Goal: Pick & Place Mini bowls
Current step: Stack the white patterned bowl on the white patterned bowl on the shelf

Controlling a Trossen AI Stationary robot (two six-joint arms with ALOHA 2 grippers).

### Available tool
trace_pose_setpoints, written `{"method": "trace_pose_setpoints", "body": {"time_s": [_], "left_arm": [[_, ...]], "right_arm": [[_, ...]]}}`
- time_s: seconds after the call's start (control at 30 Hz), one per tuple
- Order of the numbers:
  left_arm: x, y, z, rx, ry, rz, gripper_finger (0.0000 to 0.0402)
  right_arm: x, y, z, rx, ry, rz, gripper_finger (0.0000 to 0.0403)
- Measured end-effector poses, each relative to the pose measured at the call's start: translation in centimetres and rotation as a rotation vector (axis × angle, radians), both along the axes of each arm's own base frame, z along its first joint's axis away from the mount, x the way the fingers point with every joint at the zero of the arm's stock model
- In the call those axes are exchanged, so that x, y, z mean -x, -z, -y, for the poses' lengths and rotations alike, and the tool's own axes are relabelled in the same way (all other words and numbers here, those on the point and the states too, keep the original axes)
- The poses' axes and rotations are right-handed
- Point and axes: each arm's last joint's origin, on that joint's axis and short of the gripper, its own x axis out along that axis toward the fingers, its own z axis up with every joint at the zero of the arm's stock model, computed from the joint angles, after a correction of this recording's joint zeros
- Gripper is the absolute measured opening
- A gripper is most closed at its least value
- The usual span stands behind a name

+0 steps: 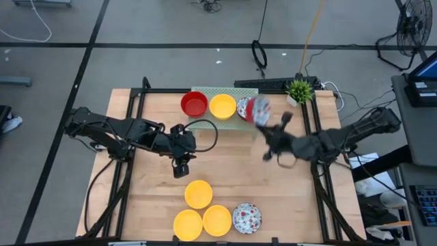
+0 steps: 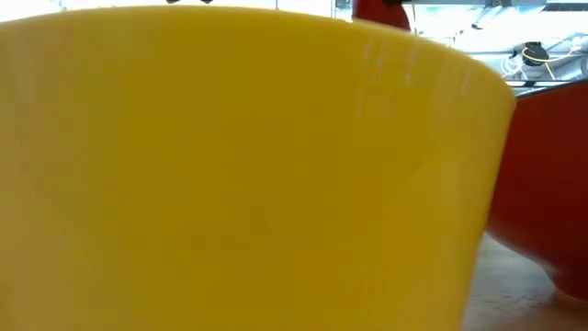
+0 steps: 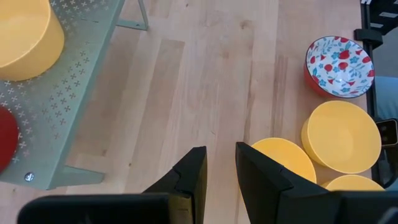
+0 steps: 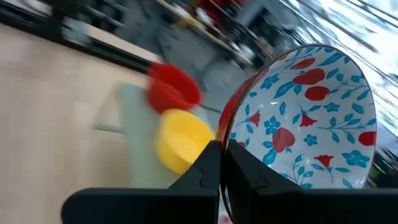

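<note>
We see the right claw [image 4: 221,163] clenched on the rim of a glossy round floral bowl [image 4: 308,118], held tilted beside the perforated green rack [image 1: 225,92]. The left claw [image 3: 219,169] hangs slightly open, empty, above the wooden table [image 3: 205,81].

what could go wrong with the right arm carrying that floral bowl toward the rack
The right tool pinches the floral bowl only by its rim, tilted, so it may slip or swing out. The bowl is close to the yellow bowl and red bowl on the green rack, and could knock them.
</note>
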Motion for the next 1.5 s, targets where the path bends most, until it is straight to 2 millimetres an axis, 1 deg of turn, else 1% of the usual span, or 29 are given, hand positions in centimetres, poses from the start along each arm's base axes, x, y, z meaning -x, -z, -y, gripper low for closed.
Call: {"method": "trace_pose_setpoints", "body": {"time_s": [0.13, 0.3, 0.43, 0.57, 0.73, 0.83, 0.9, 1.03, 1.23, 1.43, 1.5], "left_arm": [[0.0, 0.0, 0.0, 0.0, 0.0, 0.0, 0.0088], [0.0, 0.0, 0.0, 0.0, 0.0, 0.0, 0.0088], [0.0, 0.0, 0.0, -0.001, 0.001, -0.001, 0.0088], [0.0, 0.0, 0.0, -0.01, 0.012, -0.001, 0.0088], [0.0, 0.0, 0.0, -0.018, 0.023, -0.001, 0.0088], [0.0, 0.0, 0.0, -0.022, 0.028, -0.001, 0.0088], [0.0, 0.0, 0.0, -0.024, 0.031, -0.001, 0.0088], [0.0, 0.0, 0.0, -0.035, 0.044, -0.002, 0.0088], [0.0, 0.0, 0.0, -0.039, 0.049, -0.002, 0.0088], [0.0, 0.0, 0.0, -0.039, 0.049, -0.003, 0.0088], [0.0, 0.0, 0.0, -0.039, 0.049, -0.003, 0.0088]], "right_arm": [[-0.2, -0.1, 2.6, -0.014, 0.073, -0.005, 0.0], [-1.0, 0.7, 5.5, -0.069, 0.105, -0.051, 0.0], [-1.2, 1.4, 7.4, -0.113, 0.144, -0.112, 0.0], [-1.5, 1.2, 8.6, -0.174, 0.22, -0.193, 0.0], [-2.5, -0.6, 9.0, -0.346, 0.179, -0.208, 0.0], [-3.1, -1.1, 9.1, -0.438, 0.164, -0.249, 0.0], [-3.7, -1.2, 9.1, -0.467, 0.167, -0.278, 0.0], [-4.8, -0.4, 9.2, -0.481, 0.171, -0.324, 0.0], [-6.3, 1.2, 9.4, -0.435, 0.157, -0.417, 0.0], [-7.1, 1.6, 9.4, -0.411, 0.141, -0.424, 0.0], [-7.1, 1.7, 9.4, -0.412, 0.141, -0.434, 0.0]]}}
